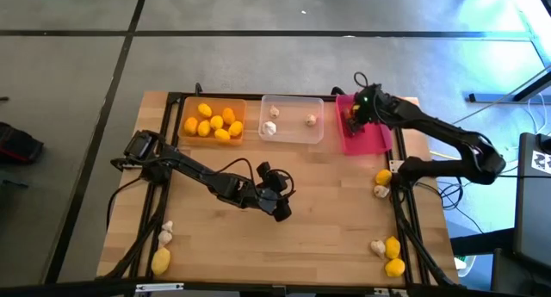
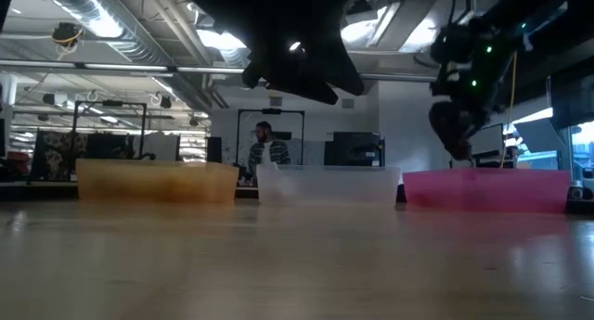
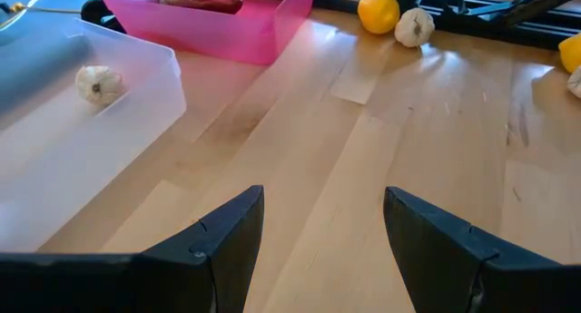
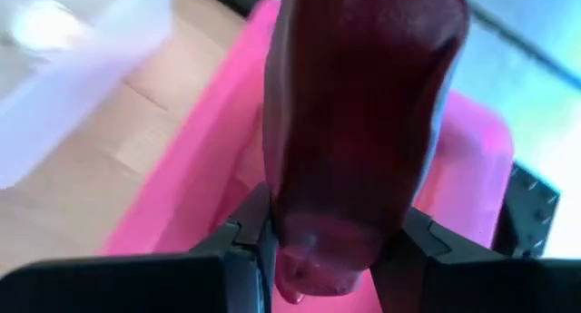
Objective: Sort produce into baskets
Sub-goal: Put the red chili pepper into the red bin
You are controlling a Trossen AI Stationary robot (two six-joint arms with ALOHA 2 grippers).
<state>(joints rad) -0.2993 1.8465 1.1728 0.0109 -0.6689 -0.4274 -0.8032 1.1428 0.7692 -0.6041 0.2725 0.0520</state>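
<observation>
Three trays stand in a row along the far edge of the wooden surface (image 1: 327,211): the orange tray (image 1: 213,121) on the left, the clear tray (image 1: 292,119) in the middle, the pink tray (image 1: 366,138) on the right. The row sits close together, the clear tray nearly touching its neighbours.

The middle of the surface is bare wood, open for movement. Loose produce lies only near the edges: a lemon (image 1: 160,261) and garlic bulbs (image 1: 165,233) at the near left corner, a lemon and bulb (image 1: 382,183) at the right edge, and two lemons with a bulb (image 1: 389,252) at the near right corner.

The right hand (image 1: 355,114) hangs over the pink tray, its fingers clamped on a dark red chili (image 4: 359,122); the piece is glossy, elongated and hangs between the fingers above the tray's interior.

The left hand (image 1: 280,204) hovers over the bare centre, fingers spread with nothing between them.

The orange tray holds a cluster of yellow-orange lemons (image 1: 211,123). The clear tray holds three whitish garlic bulbs (image 1: 270,127). The left wrist view shows dark red pieces (image 3: 201,0) lying in the pink tray.
</observation>
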